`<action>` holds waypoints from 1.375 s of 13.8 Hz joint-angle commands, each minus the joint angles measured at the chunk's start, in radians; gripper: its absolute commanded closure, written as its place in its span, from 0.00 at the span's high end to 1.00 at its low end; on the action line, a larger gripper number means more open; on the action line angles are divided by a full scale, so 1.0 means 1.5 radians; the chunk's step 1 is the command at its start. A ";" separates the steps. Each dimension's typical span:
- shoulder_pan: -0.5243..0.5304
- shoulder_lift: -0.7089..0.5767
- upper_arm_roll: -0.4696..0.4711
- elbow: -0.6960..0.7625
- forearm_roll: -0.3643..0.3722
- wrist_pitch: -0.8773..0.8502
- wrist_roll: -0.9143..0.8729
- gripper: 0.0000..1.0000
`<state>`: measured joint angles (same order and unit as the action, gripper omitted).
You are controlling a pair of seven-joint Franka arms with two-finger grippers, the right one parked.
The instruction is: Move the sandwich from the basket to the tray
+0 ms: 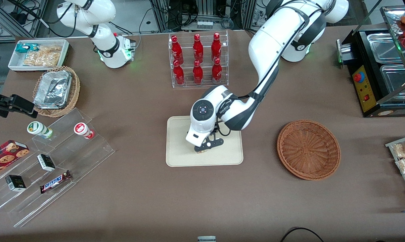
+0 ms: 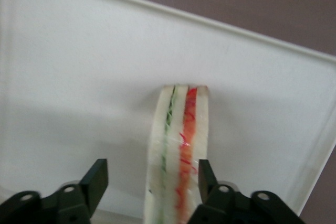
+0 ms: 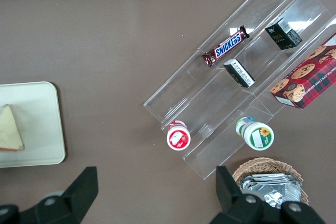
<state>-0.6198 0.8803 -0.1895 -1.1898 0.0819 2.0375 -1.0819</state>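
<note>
Your claw (image 2: pixel 149 187) hangs low over the tray (image 1: pixel 179 151), fingers (image 2: pixel 94 182) spread wide and released. The sandwich (image 2: pixel 178 150) stands on edge between them on the tray, one finger just beside it, the other well clear. The basket (image 1: pixel 308 149) sits on the table (image 1: pixel 138 201) toward your working arm's end.

Wide brown matte counter (image 1: pixel 138 201) fills the scene, evenly lit from above, soft shadows. Clear acrylic rack of red bottles (image 1: pixel 198 59) stands farther from the front camera. Clear acrylic stepped display shelf (image 1: pixel 51 168) lies toward the parked arm's end; black warmer cabinet with steel pans (image 1: pixel 380 67) toward the working arm's end. Above the counter's edge: grey floor, cables, metal frames (image 1: pixel 202 13).
</note>
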 commanded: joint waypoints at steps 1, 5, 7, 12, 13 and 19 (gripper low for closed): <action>-0.004 -0.042 0.028 0.002 0.005 -0.045 -0.014 1.00; -0.006 -0.077 0.059 0.002 0.009 -0.062 -0.014 1.00; -0.004 -0.112 0.097 -0.013 0.008 -0.089 -0.010 1.00; 0.118 -0.268 0.111 -0.137 -0.006 -0.142 0.139 1.00; 0.148 -0.294 0.111 -0.142 -0.009 -0.186 0.183 1.00; 0.314 -0.424 0.113 -0.140 -0.065 -0.443 0.464 1.00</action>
<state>-0.1871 0.3190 -0.0103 -1.3493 0.0025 1.4263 -0.4401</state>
